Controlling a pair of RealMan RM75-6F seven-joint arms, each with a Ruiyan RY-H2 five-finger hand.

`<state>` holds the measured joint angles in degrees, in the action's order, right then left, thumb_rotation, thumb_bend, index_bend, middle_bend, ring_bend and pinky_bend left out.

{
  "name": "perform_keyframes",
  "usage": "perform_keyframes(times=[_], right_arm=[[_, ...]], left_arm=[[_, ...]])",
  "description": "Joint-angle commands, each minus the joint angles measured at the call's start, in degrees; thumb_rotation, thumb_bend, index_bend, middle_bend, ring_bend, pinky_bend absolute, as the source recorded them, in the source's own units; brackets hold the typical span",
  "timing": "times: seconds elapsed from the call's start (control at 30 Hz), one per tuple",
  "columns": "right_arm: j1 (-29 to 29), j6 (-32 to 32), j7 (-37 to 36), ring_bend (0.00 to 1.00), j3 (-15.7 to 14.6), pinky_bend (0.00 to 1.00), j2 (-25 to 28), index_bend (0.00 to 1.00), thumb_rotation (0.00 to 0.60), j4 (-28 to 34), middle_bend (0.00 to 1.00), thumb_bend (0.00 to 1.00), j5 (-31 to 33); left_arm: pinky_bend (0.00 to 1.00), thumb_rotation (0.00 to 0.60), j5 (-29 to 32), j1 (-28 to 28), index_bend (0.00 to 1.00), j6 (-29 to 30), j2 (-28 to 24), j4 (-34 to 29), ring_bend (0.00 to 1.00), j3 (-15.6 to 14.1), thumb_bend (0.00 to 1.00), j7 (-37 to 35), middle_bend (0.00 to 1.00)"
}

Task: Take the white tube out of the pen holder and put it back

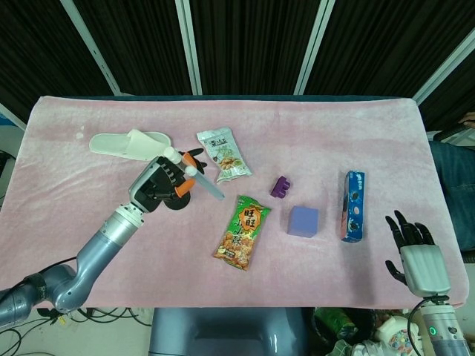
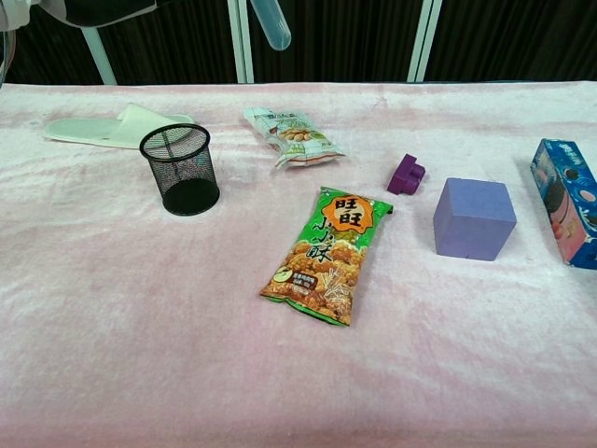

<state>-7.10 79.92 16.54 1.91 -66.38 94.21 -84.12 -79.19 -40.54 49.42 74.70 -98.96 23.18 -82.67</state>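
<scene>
My left hand (image 1: 163,182) is raised above the table and grips the white tube (image 1: 208,188). The tube lies tilted, its capped end up at the left and its clear end pointing right toward the snack bags. In the chest view only the tube's lower end (image 2: 271,22) shows at the top edge, well above and to the right of the black mesh pen holder (image 2: 180,169). The holder stands upright and empty on the pink cloth; from the head view it is mostly hidden beneath the hand, with a dark part of the pen holder (image 1: 177,202) showing. My right hand (image 1: 416,253) hovers above the near right edge, fingers spread, holding nothing.
A white slipper (image 1: 130,143) lies behind the holder. A snack bag of nuts (image 2: 292,133) and a green snack bag (image 2: 329,253) lie to its right. Further right are a small purple piece (image 2: 407,174), a purple block (image 2: 474,218) and a blue box (image 2: 567,201).
</scene>
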Motion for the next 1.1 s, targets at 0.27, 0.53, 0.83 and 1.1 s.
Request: perform_keyframes(times=[0.27,0.53,0.83,1.1], right_arm=[[0.0,0.0,-0.1,0.18,0.1,0.16,0.0,0.01,0.6,0.1,0.03,0.16,0.1],[0.0,-0.1,-0.6,0.18,0.1,0.16,0.2,0.01,0.6,0.2,0.03,0.16,0.2],[0.0,0.0,-0.6,0.18,0.1,0.16,0.2,0.01,0.6,0.1,0.03,0.16,0.0],[0.0,0.0,-0.5,0.18,0.0,0.16,0.2,0.01,0.6,0.1,0.03,0.16,-0.1]], left_arm=[[0.19,0.6,-5.2,-1.6,0.68,-0.5,4.4,12.8,0.06,-5.2,0.48,21.7,0.47],[0.2,0.6,-3.2,-1.8,0.68,8.6,13.4,18.0,0.06,-7.2,0.48,53.6,0.47],[0.2,0.6,-2.9,-1.8,0.69,11.9,15.0,14.2,0.07,-7.3,0.48,53.6,0.47],[0.2,0.6,2.9,-0.7,0.69,-1.7,0.2,-4.1,0.07,-0.3,0.48,16.3,0.47]])
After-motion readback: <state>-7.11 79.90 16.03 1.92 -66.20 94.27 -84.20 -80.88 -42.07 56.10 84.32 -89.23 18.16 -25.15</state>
